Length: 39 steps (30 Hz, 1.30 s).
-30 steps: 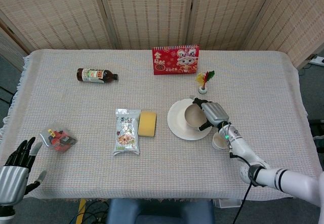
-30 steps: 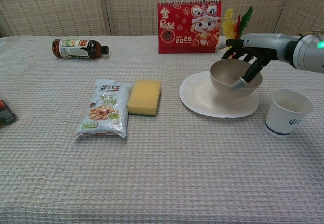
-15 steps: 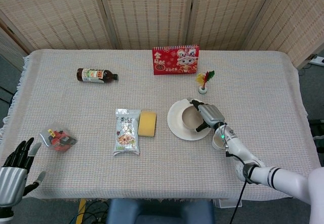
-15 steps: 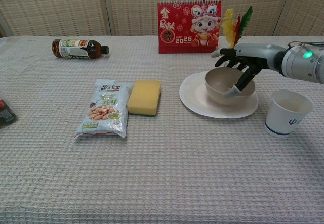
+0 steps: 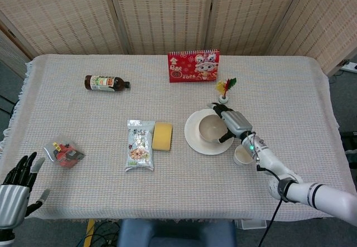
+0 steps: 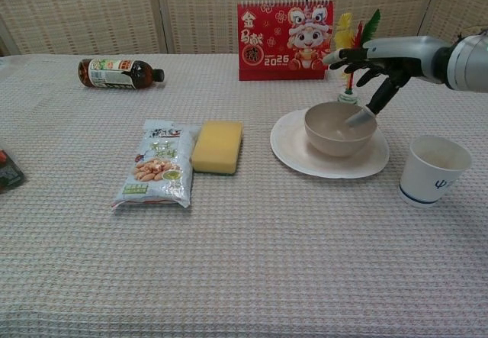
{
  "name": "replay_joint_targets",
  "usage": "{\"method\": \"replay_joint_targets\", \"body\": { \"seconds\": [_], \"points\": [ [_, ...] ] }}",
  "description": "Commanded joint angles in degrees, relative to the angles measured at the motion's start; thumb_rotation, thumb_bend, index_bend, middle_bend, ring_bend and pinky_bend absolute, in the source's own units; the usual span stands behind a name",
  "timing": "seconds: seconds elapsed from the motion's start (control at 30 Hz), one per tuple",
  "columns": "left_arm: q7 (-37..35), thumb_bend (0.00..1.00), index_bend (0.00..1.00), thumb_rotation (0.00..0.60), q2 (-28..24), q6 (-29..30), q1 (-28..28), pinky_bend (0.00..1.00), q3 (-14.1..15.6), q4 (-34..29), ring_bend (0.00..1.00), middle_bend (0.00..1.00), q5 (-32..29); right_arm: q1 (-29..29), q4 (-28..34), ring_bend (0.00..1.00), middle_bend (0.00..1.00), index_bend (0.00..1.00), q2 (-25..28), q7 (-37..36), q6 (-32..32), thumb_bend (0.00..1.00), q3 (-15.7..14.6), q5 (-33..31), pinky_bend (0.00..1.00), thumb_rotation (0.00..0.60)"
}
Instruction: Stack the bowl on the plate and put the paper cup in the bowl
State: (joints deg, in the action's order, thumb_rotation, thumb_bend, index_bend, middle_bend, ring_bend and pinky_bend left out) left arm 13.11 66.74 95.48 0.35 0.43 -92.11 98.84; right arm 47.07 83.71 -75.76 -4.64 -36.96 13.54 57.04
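A beige bowl (image 5: 211,128) (image 6: 339,128) sits upright on the white plate (image 5: 192,138) (image 6: 293,143) right of the table's middle. My right hand (image 5: 234,124) (image 6: 389,56) hovers over the bowl's right rim with its fingers spread and raised off the bowl. Its thumb points down into the bowl's inside edge, and I cannot tell if it touches. The white paper cup (image 5: 242,155) (image 6: 433,169) stands upright on the cloth just right of the plate, partly under my right forearm in the head view. My left hand (image 5: 14,194) stays open and empty at the near left edge.
A yellow sponge (image 6: 217,146) and a snack packet (image 6: 156,164) lie left of the plate. Behind the plate stand a red calendar (image 6: 286,39) and a feather shuttlecock (image 6: 352,40). A bottle (image 6: 118,72) lies at the far left, and a small red packet (image 5: 65,153) is near my left hand.
The bowl went down flat onto the plate. My right hand has loosened from its rim and risen, fingers now off the bowl. The left hand barely moved.
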Motion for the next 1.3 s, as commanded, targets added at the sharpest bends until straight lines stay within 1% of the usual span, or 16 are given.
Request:
{"method": "replay_joint_targets", "body": {
  "seconds": [0.03, 0.13, 0.2, 0.23, 0.37, 0.47, 0.57, 0.67, 0.7, 0.87, 1.3],
  "points": [
    [0.9, 0.31, 0.00, 0.600, 0.4, -0.7, -0.3, 0.26, 0.2, -0.2, 0.00, 0.00, 0.2, -1.2, 4.6, 0.00, 0.00, 0.00, 5.2, -1.5, 0.8, 0.05, 0.4, 0.4, 0.09, 0.600],
    [1.2, 0.31, 0.00, 0.600, 0.6, -1.0, -0.4, 0.26, 0.3, -0.1, 0.00, 0.00, 0.3, -2.8, 8.8, 0.00, 0.00, 0.00, 9.5, -3.5, 0.8, 0.05, 0.7, 2.4, 0.08, 0.600],
    [1.3, 0.31, 0.00, 0.600, 0.7, -1.4, -0.6, 0.26, 0.1, 0.0, 0.00, 0.00, -0.2, -4.6, 12.6, 0.00, 0.00, 0.00, 13.6, -4.8, 0.1, 0.05, 0.4, 5.6, 0.06, 0.600],
    [1.4, 0.31, 0.00, 0.600, 0.8, -1.6, -0.7, 0.26, 0.0, 0.1, 0.00, 0.00, -0.5, -5.8, 14.7, 0.00, 0.00, 0.00, 16.0, -5.0, -0.7, 0.05, 0.1, 7.8, 0.05, 0.600],
    [2.4, 0.31, 0.00, 0.600, 1.1, -1.6, -0.7, 0.26, 0.1, -0.2, 0.00, 0.00, -0.2, -9.3, 20.4, 0.00, 0.00, 0.00, 22.8, -6.3, -3.1, 0.05, -1.7, 14.0, 0.01, 0.600],
    [3.1, 0.31, 0.00, 0.600, 1.4, -1.6, -0.6, 0.26, 0.3, -0.3, 0.00, 0.00, 0.0, -11.5, 23.5, 0.00, 0.00, 0.00, 26.6, -9.8, -3.8, 0.05, -2.9, 18.6, 0.00, 0.600],
    [3.6, 0.31, 0.00, 0.600, 1.7, -2.0, -0.8, 0.26, 0.4, -0.4, 0.00, 0.00, 0.0, -13.1, 24.2, 0.00, 0.00, 0.00, 29.3, -11.0, -4.3, 0.05, -5.0, 23.3, 0.00, 0.600],
    [4.0, 0.31, 0.00, 0.600, 1.9, -2.3, -0.9, 0.26, 0.5, -0.4, 0.00, 0.00, 0.1, -14.0, 23.7, 0.00, 0.00, 0.04, 29.7, -11.0, -4.7, 0.05, -6.6, 25.6, 0.00, 0.600],
    [4.1, 0.31, 0.00, 0.600, 1.9, -2.3, -0.9, 0.26, 0.6, -0.4, 0.00, 0.00, 0.2, -14.0, 23.4, 0.00, 0.00, 0.06, 29.6, -11.0, -4.7, 0.05, -7.0, 25.9, 0.00, 0.600],
    [4.1, 0.31, 0.00, 0.600, 1.9, -1.9, -0.8, 0.26, 0.7, -0.5, 0.00, 0.00, 0.7, -13.6, 21.4, 0.00, 0.00, 0.09, 27.8, -9.7, -3.4, 0.06, -8.5, 26.0, 0.00, 0.600],
    [3.0, 0.31, 0.00, 0.600, 1.4, -1.0, -0.6, 0.26, 0.5, -0.5, 0.00, 0.00, 0.7, -11.2, 17.8, 0.00, 0.00, 0.11, 23.0, -5.8, -0.8, 0.07, -9.1, 21.9, 0.00, 0.600]
  ]
}}
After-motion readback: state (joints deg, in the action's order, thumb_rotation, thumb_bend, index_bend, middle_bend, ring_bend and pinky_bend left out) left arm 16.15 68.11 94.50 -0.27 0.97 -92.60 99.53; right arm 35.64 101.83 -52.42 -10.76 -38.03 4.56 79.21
